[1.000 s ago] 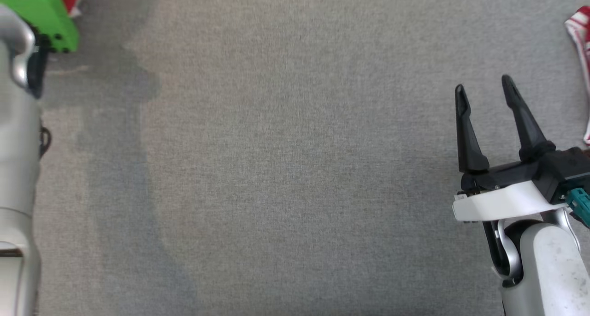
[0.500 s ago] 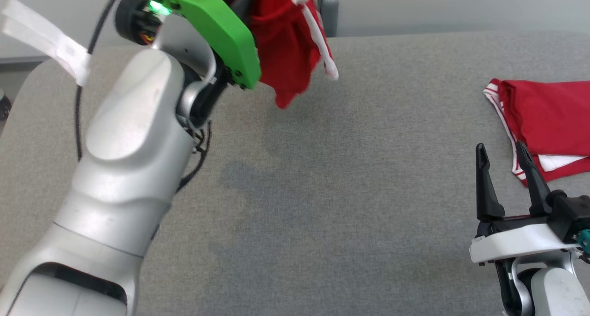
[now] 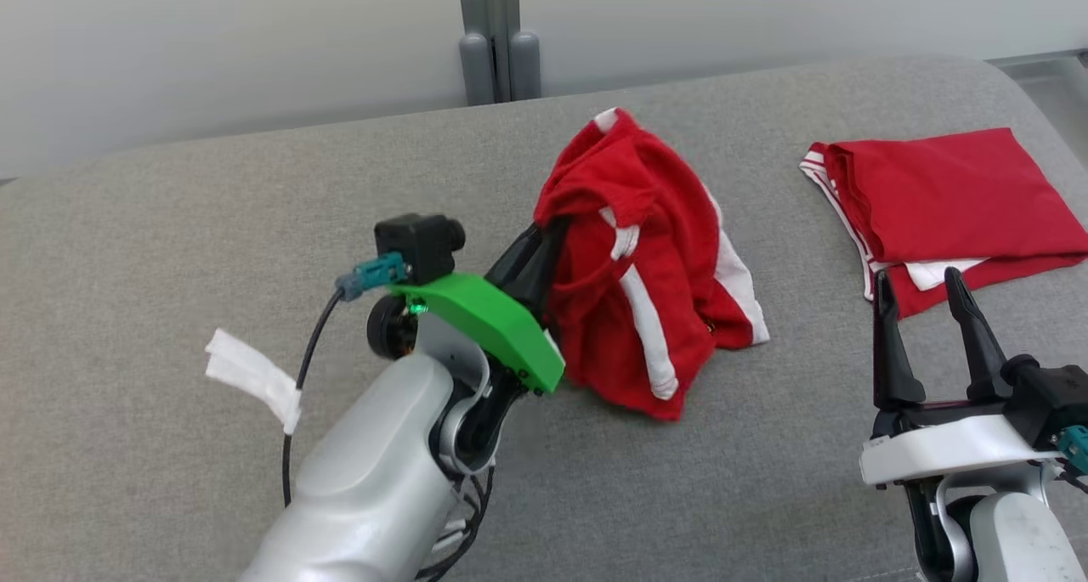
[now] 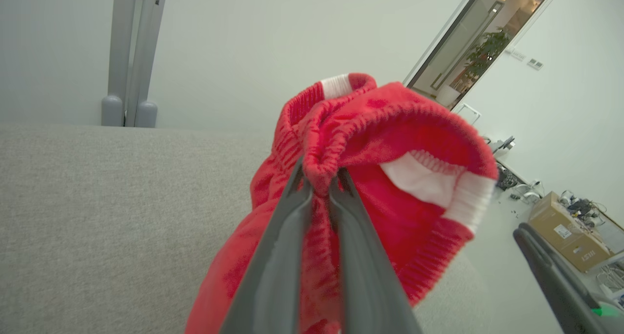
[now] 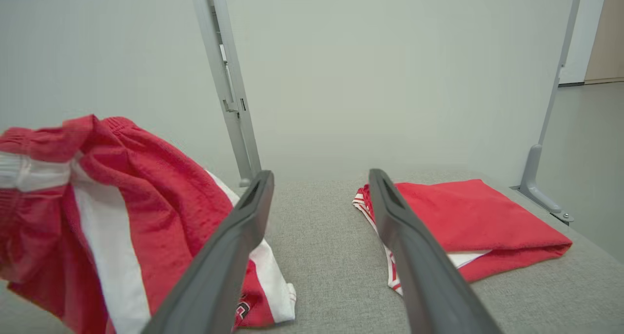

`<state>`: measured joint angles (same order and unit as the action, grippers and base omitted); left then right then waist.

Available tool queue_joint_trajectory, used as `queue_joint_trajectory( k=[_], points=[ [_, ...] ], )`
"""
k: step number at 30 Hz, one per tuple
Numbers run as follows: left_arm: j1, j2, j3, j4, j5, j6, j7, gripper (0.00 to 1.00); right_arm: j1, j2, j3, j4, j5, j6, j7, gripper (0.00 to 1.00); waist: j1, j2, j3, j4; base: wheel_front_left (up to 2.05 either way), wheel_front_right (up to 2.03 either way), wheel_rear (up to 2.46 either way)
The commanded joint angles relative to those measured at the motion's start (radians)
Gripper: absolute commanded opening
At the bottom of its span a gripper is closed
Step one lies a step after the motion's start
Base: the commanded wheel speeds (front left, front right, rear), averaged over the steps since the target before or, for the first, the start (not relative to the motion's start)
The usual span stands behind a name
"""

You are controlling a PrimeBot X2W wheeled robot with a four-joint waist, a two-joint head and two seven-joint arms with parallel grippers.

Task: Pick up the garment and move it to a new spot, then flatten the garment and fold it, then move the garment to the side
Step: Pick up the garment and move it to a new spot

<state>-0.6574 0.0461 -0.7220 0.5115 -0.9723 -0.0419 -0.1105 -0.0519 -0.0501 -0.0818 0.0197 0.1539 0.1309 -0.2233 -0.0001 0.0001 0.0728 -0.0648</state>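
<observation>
two red garments on grey surface (image 3: 212,225): crumpled garment (image 3: 646,259) at middle, waistband pinched by left gripper (image 4: 319,175), hem resting down; folded garment (image 3: 943,195) at right, just beyond right gripper (image 3: 915,278), fingers spread, empty.

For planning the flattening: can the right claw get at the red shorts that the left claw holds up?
Probably yes. The right claw is open and empty; only bare grey cushion separates it from the red shorts in the left claw. The folded red garment lies aside.
</observation>
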Motion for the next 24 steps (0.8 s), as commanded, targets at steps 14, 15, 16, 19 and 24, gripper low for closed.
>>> queue_joint_trajectory(
  k=[14, 15, 16, 19, 24],
  points=[
    [0.030, 0.007, 0.109, 0.416, -0.067, -0.029, -0.149, 1.00, -0.050, -0.001, 0.005, 0.040, 0.003, 0.000, -0.027, 1.00, 0.0001, -0.0001, 0.085, -0.012, 0.00, 0.00, 0.00],
    [0.027, 0.007, 0.118, 0.429, -0.068, -0.033, -0.152, 1.00, -0.052, -0.001, 0.007, 0.042, 0.001, 0.000, -0.029, 1.00, 0.0001, -0.0001, 0.084, -0.009, 0.00, 0.00, 0.00],
    [0.025, 0.007, 0.124, 0.439, -0.069, -0.037, -0.153, 1.00, -0.053, -0.001, 0.007, 0.043, 0.000, 0.000, -0.029, 1.00, 0.0001, -0.0001, 0.083, -0.006, 0.00, 0.00, 0.00],
    [0.016, 0.007, 0.145, 0.464, -0.053, -0.046, -0.154, 1.00, -0.054, -0.001, 0.010, 0.050, -0.005, 0.000, -0.029, 1.00, 0.0001, -0.0001, 0.076, 0.002, 0.00, 0.00, 0.00],
    [0.028, 0.014, 0.218, 0.440, -0.008, -0.055, -0.155, 1.00, -0.046, -0.001, 0.009, 0.056, -0.008, 0.000, -0.029, 1.00, 0.0001, -0.0001, 0.061, 0.016, 0.00, 0.00, 0.00]
  ],
)
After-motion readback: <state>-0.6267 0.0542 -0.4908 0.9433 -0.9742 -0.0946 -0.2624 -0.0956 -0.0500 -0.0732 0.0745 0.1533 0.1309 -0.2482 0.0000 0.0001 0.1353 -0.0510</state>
